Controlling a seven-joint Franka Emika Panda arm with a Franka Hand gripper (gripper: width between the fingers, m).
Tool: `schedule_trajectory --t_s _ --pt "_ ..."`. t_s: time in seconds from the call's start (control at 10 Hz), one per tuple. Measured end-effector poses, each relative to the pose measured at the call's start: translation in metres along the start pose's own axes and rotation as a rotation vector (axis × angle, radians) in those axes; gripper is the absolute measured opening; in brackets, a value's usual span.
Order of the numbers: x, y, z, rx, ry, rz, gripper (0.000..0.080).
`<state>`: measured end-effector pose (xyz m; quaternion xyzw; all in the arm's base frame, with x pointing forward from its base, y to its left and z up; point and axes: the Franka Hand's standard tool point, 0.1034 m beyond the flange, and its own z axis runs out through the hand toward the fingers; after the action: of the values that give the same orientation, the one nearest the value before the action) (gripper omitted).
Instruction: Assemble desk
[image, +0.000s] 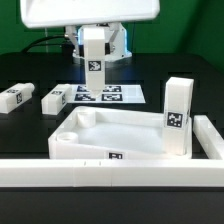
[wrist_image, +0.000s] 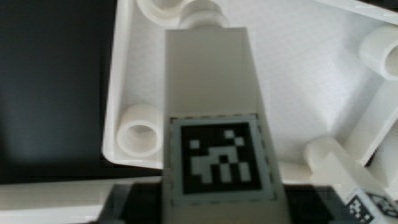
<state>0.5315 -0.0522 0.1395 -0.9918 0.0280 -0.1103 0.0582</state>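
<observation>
Tagged leg (wrist_image: 214, 90) in front of tabletop (wrist_image: 146, 75).

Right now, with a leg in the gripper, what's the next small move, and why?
Probably carry the leg toward an empty corner socket of the tabletop: the gripper holds it upright in the air, not yet at any socket.

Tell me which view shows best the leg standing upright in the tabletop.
The exterior view. It shows the upright leg nearly whole, with its tag, in the tabletop on the exterior view's right. In the wrist view the held leg fills the middle; the upright one cannot be made out for sure.
</observation>
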Motion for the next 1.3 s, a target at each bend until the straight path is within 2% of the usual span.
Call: schedule_trajectory --t_s 0.3,0.4,0.7,0.8,0.9,1.0,1.1,1.3 --pt "0.037 0.008 0.009 0.017 0.032 0.035 0.0291" --pt "0.041 0.009 0.008 0.015 0.039 0.032 0.0291" --pt "0.038 0.012 0.01 0.002 0.047 0.034 0.0291" --pt "0.04 0.016 0.01 -0.019 0.079 0.024 0.0291" --pt "0.034 0.032 0.014 -0.13 0.203 -0.008 0.0291" --pt "0.029 0.041 0.017 -0.181 0.251 -0.014 0.0291" --pt "0.032 0.043 0.018 -0.177 0.254 -0.008 0.0291" --pt "0.044 0.034 0.016 -0.148 0.254 0.017 0.0291"
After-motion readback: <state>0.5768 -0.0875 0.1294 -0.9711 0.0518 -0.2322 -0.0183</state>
